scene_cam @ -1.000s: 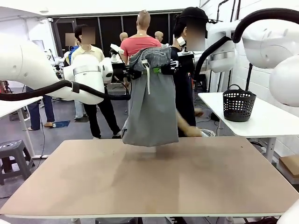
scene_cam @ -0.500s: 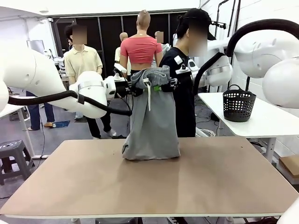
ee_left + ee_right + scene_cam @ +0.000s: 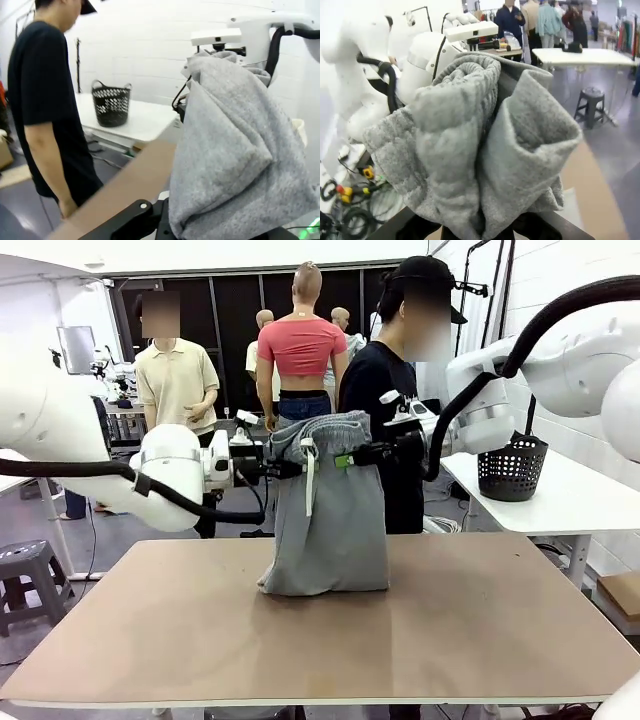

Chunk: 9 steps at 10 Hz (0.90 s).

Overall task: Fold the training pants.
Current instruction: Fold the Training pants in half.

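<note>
The light grey training pants (image 3: 328, 515) hang by the gathered waistband between my two grippers, white drawstring dangling, and their lower end rests bunched on the brown table (image 3: 330, 635). My left gripper (image 3: 285, 469) is shut on the waistband's left side, my right gripper (image 3: 345, 458) on its right side. In the left wrist view the grey cloth (image 3: 235, 155) bulges over the black fingers (image 3: 137, 220). The right wrist view has the folded waistband (image 3: 480, 145) covering the fingers. A person in a black shirt (image 3: 385, 430) stands just behind the pants.
A black mesh basket (image 3: 511, 462) stands on a white side table (image 3: 560, 495) at the right. Other people stand farther back. A grey stool (image 3: 28, 575) sits at the left. Bare tabletop spreads in front of and beside the pants.
Both grippers have come down and toward me with the pants, whose lower end now rests on the table instead of hanging above it. The person's hand has drawn back.
</note>
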{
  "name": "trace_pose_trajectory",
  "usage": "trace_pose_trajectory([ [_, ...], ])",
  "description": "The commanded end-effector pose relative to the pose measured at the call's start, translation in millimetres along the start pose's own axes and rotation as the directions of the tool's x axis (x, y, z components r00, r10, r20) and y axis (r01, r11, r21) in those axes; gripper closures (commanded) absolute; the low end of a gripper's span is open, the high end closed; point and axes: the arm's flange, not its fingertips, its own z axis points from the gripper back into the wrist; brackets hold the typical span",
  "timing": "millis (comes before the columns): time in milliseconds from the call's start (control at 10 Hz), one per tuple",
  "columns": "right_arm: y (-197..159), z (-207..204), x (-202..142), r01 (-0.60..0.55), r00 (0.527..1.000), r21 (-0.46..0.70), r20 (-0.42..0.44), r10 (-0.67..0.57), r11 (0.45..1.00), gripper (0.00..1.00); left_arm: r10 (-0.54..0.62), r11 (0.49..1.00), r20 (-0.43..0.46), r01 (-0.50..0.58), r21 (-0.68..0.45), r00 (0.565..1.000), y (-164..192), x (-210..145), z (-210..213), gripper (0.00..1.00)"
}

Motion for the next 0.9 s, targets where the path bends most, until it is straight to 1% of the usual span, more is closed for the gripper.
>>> trace_pose_trajectory([
  [0,19.5,11.6,-24.7,0.137,0.991,0.004,-0.006,-0.137,0.991,1.0,0.11,0.994,-0.035,-0.11,-0.012,0.993,-9.6,-16.2,20.8,1.0],
  [200,22.6,0.6,-56.3,0.22,0.975,0.027,0.013,-0.221,0.975,1.0,0.194,0.981,-0.031,-0.194,-0.003,0.98,-24.0,-49.9,20.6,1.0],
  [300,23.2,-2.4,-56.0,0.203,0.979,0.01,0.002,-0.203,0.979,1.0,0.196,0.98,-0.016,-0.196,0.01,0.98,-25.4,-52.0,19.2,1.0],
  [400,16.5,-8.1,-52.9,0.175,0.985,0.021,-0.013,-0.174,0.984,1.0,0.153,0.987,-0.051,-0.155,-0.046,0.987,-27.1,-49.3,5.2,1.0],
  [700,16.5,-8.1,-52.9,0.175,0.985,0.021,-0.013,-0.174,0.984,1.0,0.153,0.987,-0.051,-0.155,-0.046,0.987,-27.1,-49.3,5.2,1.0],
  [800,18.0,-11.1,-58.3,0.185,0.983,0.025,-0.013,-0.185,0.982,1.0,0.167,0.984,-0.053,-0.169,-0.048,0.985,-30.6,-55.7,4.1,1.0],
])
